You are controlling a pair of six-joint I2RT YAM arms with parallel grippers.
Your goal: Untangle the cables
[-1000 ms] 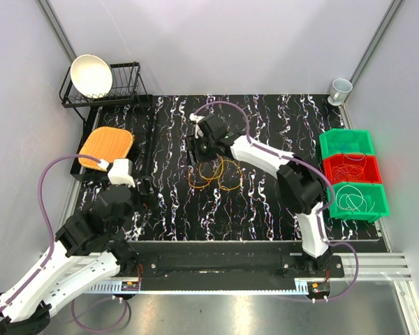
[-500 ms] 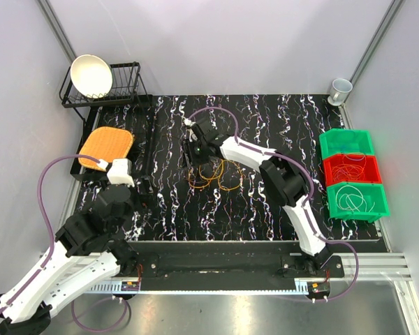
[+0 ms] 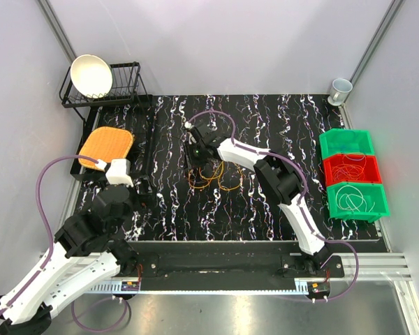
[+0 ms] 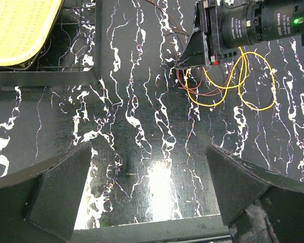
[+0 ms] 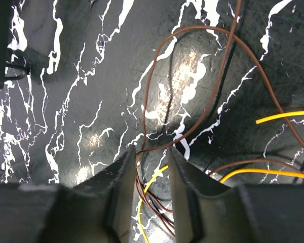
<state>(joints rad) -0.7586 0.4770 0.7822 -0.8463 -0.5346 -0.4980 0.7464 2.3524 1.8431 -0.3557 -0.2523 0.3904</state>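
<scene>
The cables [image 3: 214,175] lie tangled mid-table in loose yellow-orange and red-brown loops. My right gripper [image 3: 194,159] reaches down onto the left edge of the tangle. In the right wrist view its jaws [image 5: 151,150] stand narrowly open. Red-brown strands [image 5: 154,66] and a yellow strand [image 5: 151,188] run through the gap between its fingers. In the left wrist view the yellow loops [image 4: 241,83] lie beside the right gripper's tips [image 4: 183,66]. My left gripper [image 4: 148,148] hovers wide open over bare table, well short of the cables. In the top view the left gripper [image 3: 141,187] sits left of the tangle.
A black wire rack [image 3: 129,87] with a white bowl [image 3: 91,75] stands at the back left, with an orange mat [image 3: 106,146] on a tray in front of it. Green [image 3: 346,142] and red [image 3: 351,168] bins holding coiled wires line the right edge. A cup [image 3: 341,89] stands at the back right.
My right gripper has moved left and down onto the left edge of the tangle, and its jaws have narrowed around the strands. The left arm has barely moved.
</scene>
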